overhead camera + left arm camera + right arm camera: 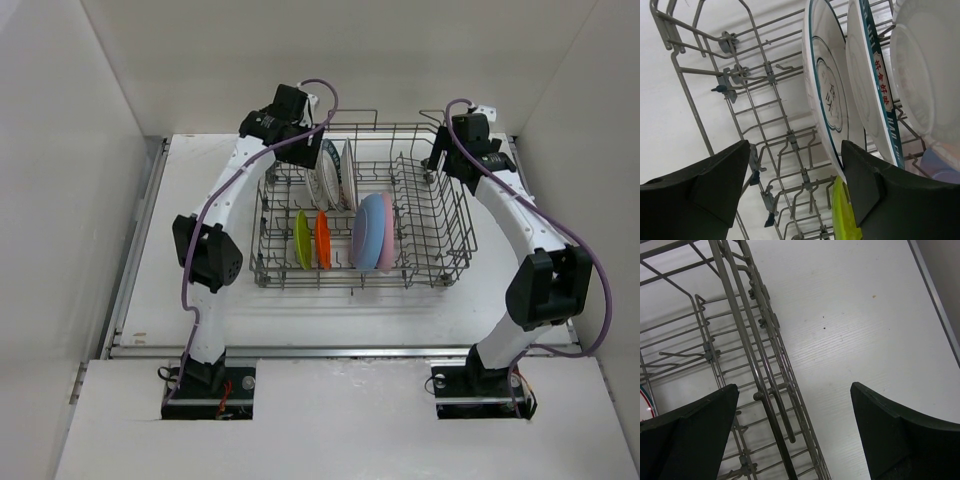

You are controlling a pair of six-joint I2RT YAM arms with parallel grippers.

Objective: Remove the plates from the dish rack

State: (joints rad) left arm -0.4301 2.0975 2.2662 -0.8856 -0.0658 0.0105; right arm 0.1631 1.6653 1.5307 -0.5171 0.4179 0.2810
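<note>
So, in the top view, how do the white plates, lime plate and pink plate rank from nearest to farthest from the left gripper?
1. White plates: back of the rack, right beside the left gripper.
2. Lime plate: front row, left end.
3. Pink plate: front row, right end.

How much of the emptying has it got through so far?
Nothing is out yet: the lime green plate, orange plate, light blue plate, pink plate and three white patterned plates all stand in the dish rack. In hand: the left arm has its jaws open close by the nearest white plate, not gripping it. The right arm has its jaws open over the rack's right side. All seven are left.
</note>
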